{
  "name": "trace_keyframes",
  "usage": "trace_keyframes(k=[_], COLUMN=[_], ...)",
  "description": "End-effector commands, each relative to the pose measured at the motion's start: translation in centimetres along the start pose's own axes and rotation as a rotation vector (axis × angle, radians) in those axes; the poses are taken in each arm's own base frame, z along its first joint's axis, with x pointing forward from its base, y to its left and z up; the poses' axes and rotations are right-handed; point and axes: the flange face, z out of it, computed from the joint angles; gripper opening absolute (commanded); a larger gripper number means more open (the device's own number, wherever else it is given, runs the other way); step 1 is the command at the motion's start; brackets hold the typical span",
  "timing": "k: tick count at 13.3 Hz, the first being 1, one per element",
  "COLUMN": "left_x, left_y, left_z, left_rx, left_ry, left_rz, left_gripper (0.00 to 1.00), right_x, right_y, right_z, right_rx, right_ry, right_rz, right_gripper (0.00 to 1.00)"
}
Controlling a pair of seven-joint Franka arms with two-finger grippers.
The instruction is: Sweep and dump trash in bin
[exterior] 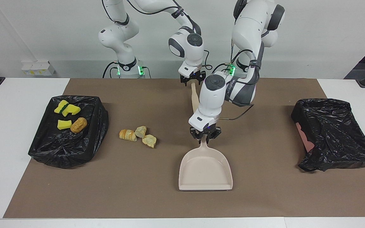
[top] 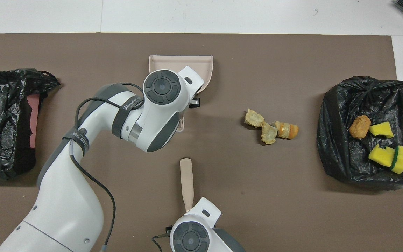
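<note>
A robotics laboratory is shown. Two white jointed robot arms (exterior: 249, 38) are mounted at the edge of a plain white table (exterior: 11, 133), with green indicator lights lit at their bases and black cables trailed along them. The work area is marked out by a flat brown mat (exterior: 265, 190) laid over the tabletop. A bare white wall (exterior: 312, 31) is seen past the arms, and a small white socket box (exterior: 38, 68) is fixed low on it. No domestic furnishings are mixed in.
</note>
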Motion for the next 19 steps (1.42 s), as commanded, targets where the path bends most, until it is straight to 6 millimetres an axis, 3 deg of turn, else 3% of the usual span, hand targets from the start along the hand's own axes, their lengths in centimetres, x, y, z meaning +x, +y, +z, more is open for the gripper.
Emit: trace_keyframes(k=[1,2,4,5,8,12,14,16,19], left_x=[1.6,2.1,2.6,2.8,3.2,3.2,3.3,3.3,2.1], left_y=[-4.2,-5.5,-6.9,-7.8,-11.2,-16.5,-18.9,-21.5,-23.0], left_z=[-3.5,-4.0,-4.2,-4.9,-6.3,-7.8,-7.6,-7.5,-6.5], left_rx=[0.018,0.020,0.026,0.030,0.045,0.055,0.051,0.032,-0.009], left_ry=[0.029,0.035,0.036,0.037,-0.002,-0.078,-0.109,-0.131,-0.190], left_rz=[0.091,0.107,0.170,0.191,0.272,0.470,0.590,0.668,0.921], left_gripper=[0.00,0.00,0.00,0.00,0.00,0.00,0.00,0.00,0.00], right_x=[-0.2,-0.1,-0.1,0.0,0.9,2.1,2.6,3.9,6.5], right_y=[0.2,0.2,0.3,0.3,0.5,2.3,4.4,7.8,13.8], right_z=[-0.9,-0.9,-0.8,-0.8,-1.4,-4.7,-7.2,-10.2,-12.0], right_rx=[0.009,0.009,0.009,0.010,0.014,0.023,0.016,0.023,-0.082], right_ry=[-0.013,-0.012,-0.012,-0.012,-0.017,-0.007,0.009,0.024,0.051], right_rz=[0.019,0.010,0.007,0.002,0.011,0.002,0.006,0.011,0.018], right_gripper=[0.70,0.55,0.12,0.00,0.00,0.00,0.00,0.00,0.00])
